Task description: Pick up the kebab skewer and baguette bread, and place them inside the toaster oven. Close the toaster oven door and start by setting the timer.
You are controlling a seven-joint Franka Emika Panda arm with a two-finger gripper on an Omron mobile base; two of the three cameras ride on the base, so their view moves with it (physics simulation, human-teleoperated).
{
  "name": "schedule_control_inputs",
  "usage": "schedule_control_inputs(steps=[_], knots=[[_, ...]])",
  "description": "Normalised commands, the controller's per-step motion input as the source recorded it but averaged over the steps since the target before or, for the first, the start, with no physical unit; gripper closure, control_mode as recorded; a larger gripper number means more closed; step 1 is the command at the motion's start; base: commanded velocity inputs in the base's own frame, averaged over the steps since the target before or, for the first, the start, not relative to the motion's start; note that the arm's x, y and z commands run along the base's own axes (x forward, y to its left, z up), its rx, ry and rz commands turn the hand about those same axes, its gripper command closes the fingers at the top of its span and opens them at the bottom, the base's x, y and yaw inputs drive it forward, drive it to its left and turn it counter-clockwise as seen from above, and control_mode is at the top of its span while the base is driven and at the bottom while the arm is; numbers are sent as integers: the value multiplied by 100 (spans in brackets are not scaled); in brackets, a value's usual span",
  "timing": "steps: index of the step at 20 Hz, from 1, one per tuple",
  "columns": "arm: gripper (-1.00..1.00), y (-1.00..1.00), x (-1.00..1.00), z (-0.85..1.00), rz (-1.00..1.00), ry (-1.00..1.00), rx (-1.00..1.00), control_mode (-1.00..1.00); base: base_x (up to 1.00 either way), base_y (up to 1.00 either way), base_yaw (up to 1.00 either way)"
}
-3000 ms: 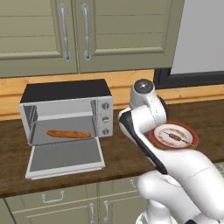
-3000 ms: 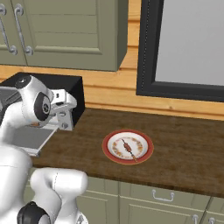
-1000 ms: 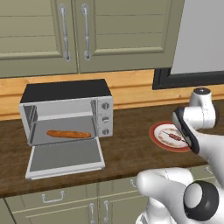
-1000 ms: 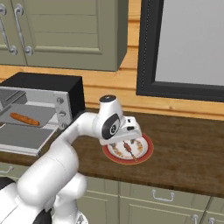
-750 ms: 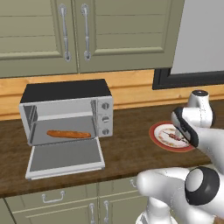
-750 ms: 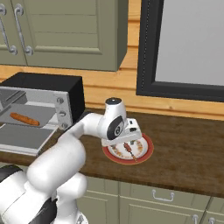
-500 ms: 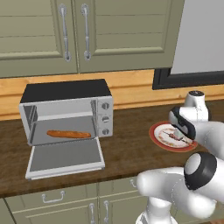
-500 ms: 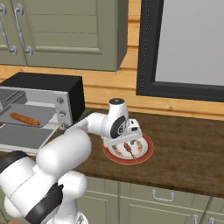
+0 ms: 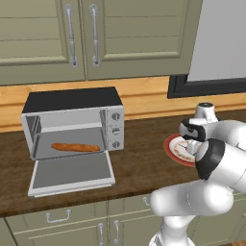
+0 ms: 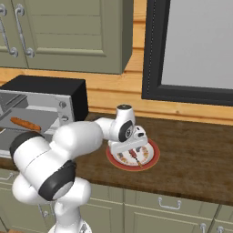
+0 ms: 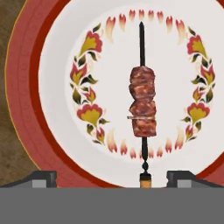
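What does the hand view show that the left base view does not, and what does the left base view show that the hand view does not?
Hand view: the kebab skewer in detail, four meat chunks on a dark stick, centred between the open tool tips, and the plate's flower pattern.
Left base view: the toaster oven with its door folded down, the baguette bread inside, three knobs, and cabinets above.
Both: the red-rimmed plate on the wooden counter.

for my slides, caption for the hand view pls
Open gripper poised over thin dark meat skewer lying on red-rimmed floral plate.
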Motion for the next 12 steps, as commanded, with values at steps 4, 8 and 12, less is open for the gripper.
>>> schedule_control_inputs(steps=[4,8,12], knots=[[-100,-11,35,-26,2,11,0,-100,0,0,0],[-100,-21,26,-23,2,7,0,-100,0,0,0],[-100,-27,20,-20,2,2,0,-100,0,0,0]])
